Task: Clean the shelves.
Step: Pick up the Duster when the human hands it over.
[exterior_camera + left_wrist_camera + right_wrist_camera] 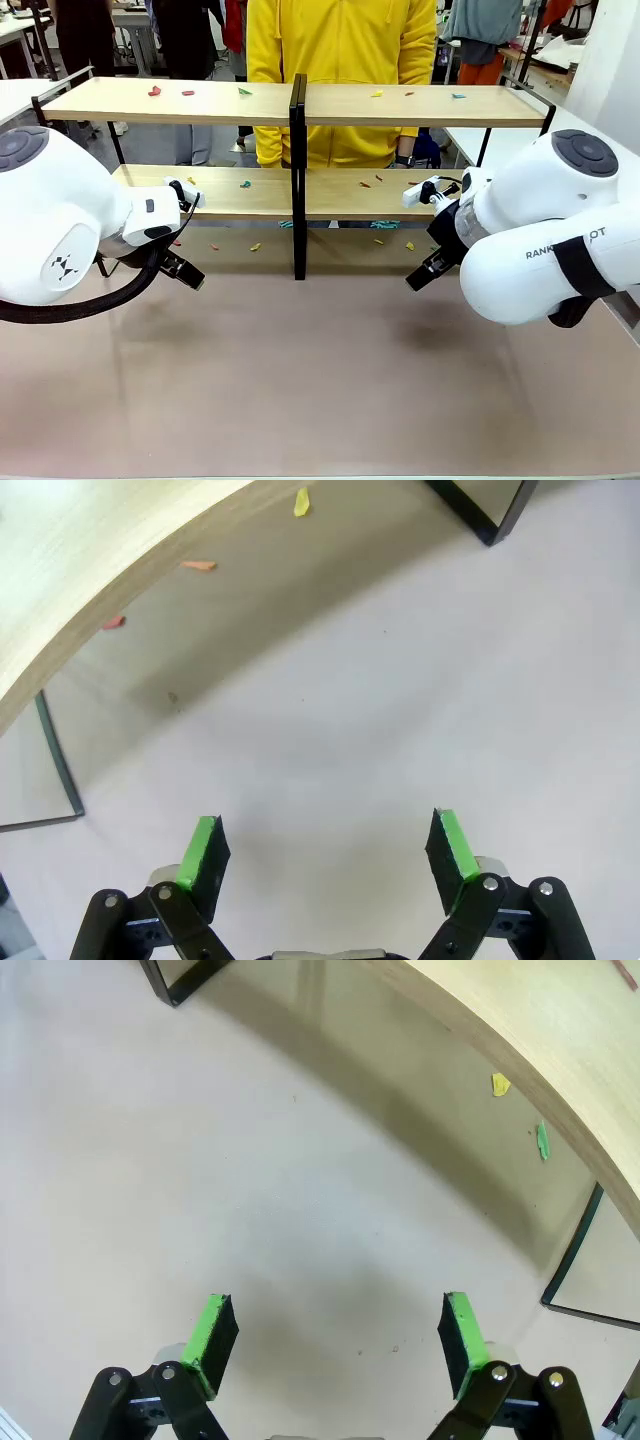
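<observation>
The shelves (420, 104) stand across the far half of the table, two long light-wood boards on a thin black frame with a black centre post (297, 180). Small coloured scraps (155, 92) lie on both boards and on the tabletop beneath. My left gripper (183, 270) hovers low in front of the rack's left half, open and empty; its green pads (205, 845) stand wide apart over bare tabletop, with the lower board's edge (90, 570) ahead. My right gripper (422, 275) mirrors it on the right, open and empty, pads (213, 1325) apart, the lower board (540, 1030) ahead.
A person in a yellow hoodie (340, 60) stands behind the shelves at the far side. Scraps (301, 502) (500, 1084) lie on the tabletop under the lower board. The near part of the beige tabletop (320, 390) is bare. A white table (12, 95) adjoins at far left.
</observation>
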Tool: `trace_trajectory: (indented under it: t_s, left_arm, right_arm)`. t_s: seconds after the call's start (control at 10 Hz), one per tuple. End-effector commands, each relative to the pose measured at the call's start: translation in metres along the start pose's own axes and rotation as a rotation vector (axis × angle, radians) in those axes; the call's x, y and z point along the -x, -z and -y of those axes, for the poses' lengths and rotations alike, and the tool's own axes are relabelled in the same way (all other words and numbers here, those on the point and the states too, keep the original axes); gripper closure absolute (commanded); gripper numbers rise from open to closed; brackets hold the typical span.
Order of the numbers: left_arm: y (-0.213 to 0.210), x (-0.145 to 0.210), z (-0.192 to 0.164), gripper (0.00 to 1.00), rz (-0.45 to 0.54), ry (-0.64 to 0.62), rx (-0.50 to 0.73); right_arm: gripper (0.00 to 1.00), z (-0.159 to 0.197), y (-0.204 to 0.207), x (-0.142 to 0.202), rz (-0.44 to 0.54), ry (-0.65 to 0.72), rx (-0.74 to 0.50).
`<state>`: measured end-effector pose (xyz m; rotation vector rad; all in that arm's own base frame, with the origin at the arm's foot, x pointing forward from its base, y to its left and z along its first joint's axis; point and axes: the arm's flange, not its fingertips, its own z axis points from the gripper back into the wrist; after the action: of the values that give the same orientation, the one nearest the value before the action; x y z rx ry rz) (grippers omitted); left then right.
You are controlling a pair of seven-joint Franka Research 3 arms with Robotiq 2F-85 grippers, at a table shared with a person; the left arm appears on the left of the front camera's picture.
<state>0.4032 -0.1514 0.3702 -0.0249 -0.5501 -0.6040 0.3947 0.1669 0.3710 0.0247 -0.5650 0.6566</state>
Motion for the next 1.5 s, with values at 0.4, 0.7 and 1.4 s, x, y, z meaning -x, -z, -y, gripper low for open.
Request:
trace_trajectory:
  t_s: [0.4, 0.7, 1.4]
  left_arm:
    - [0.000, 0.000, 0.000, 0.00, 0.000, 0.001, 0.000]
    - [-0.092, 0.034, -0.024, 0.00, 0.090, 0.131, 0.238]
    - [-0.239, -0.011, -0.061, 0.00, 0.398, 0.341, 0.354]
  right_arm:
    - [0.00, 0.000, 0.000, 0.000, 0.000, 0.001, 0.000]
    - [0.00, 0.029, -0.092, 0.014, 0.073, 0.123, -0.081]
    - [0.00, 0.081, -0.252, -0.004, 0.317, 0.257, 0.025]
